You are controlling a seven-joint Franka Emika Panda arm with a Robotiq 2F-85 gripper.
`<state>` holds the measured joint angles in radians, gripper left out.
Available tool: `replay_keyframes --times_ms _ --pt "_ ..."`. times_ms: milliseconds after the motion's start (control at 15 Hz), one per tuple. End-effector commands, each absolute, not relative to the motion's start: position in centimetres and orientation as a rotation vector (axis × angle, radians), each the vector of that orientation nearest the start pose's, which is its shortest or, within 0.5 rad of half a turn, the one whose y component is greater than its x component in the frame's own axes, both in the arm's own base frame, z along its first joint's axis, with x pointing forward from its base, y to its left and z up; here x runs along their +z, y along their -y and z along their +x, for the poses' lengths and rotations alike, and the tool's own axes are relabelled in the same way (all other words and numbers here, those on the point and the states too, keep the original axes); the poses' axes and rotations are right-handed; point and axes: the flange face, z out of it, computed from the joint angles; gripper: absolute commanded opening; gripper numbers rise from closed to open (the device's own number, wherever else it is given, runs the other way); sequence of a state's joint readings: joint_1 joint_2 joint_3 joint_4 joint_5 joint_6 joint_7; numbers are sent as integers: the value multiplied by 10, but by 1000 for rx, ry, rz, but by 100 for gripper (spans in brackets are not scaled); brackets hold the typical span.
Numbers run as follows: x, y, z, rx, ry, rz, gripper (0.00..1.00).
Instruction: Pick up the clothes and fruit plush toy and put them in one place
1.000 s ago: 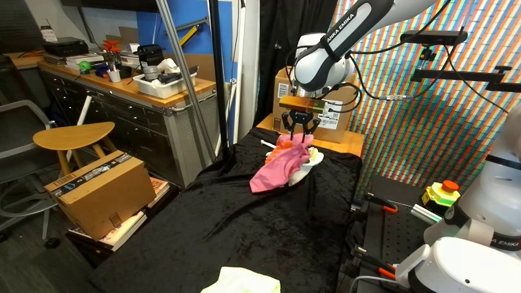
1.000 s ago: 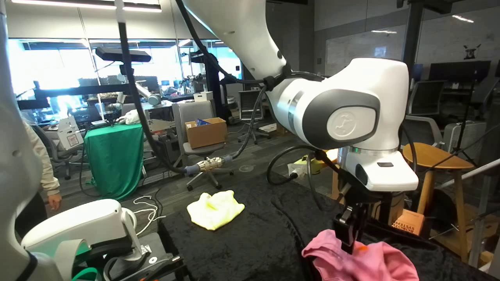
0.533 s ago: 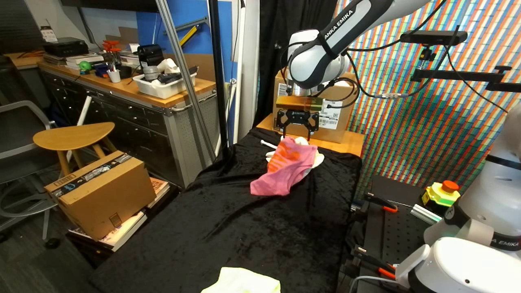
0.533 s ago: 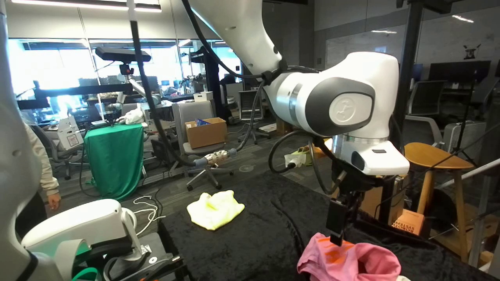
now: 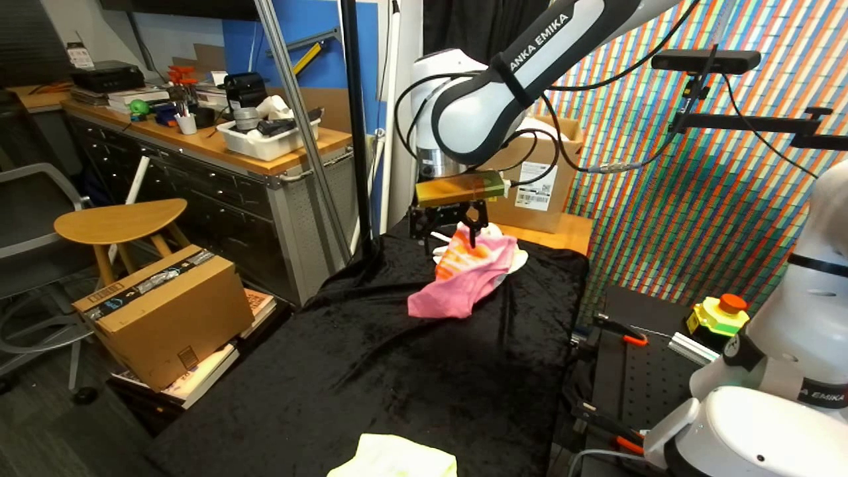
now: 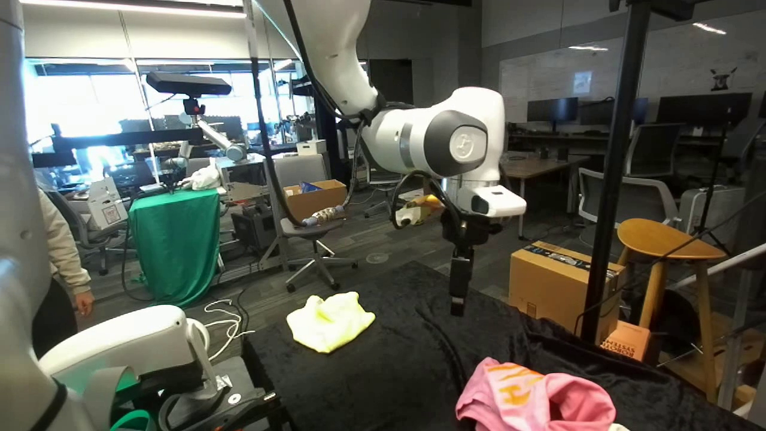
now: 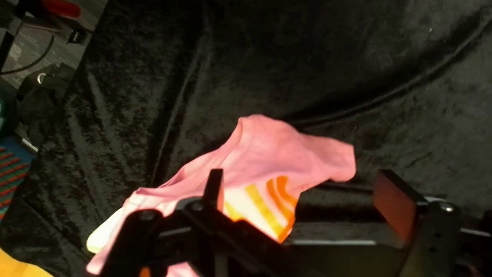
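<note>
Black cloth [image 5: 404,371] spreads wide between pink garment [image 5: 464,281] and yellow-green garment [image 6: 330,323] near its edge, the gripper [image 7: 301,184] with jaws apart.

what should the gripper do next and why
Probably move the open gripper across toward the yellow-green garment: the jaws stand apart with nothing held, the pink garment lies on pale cloth, and the yellow-green one lies away from that pile, so it seems the next to gather.
</note>
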<state>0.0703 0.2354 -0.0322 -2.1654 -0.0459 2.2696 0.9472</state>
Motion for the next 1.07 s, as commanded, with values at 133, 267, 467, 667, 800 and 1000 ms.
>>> replay_keyframes --times_ms 133,267,467,667,800,1000 --pt "246 -127 573 150 -938 -3166 100" --pt "232 -164 579 127 -774 -3238 100" --pt "211 -208 584 120 -508 -3297 100" --pt "191 -238 582 154 -241 -3301 100" --pt "187 -257 580 168 -63 -3299 100" --pt "182 -279 577 170 206 -3292 100"
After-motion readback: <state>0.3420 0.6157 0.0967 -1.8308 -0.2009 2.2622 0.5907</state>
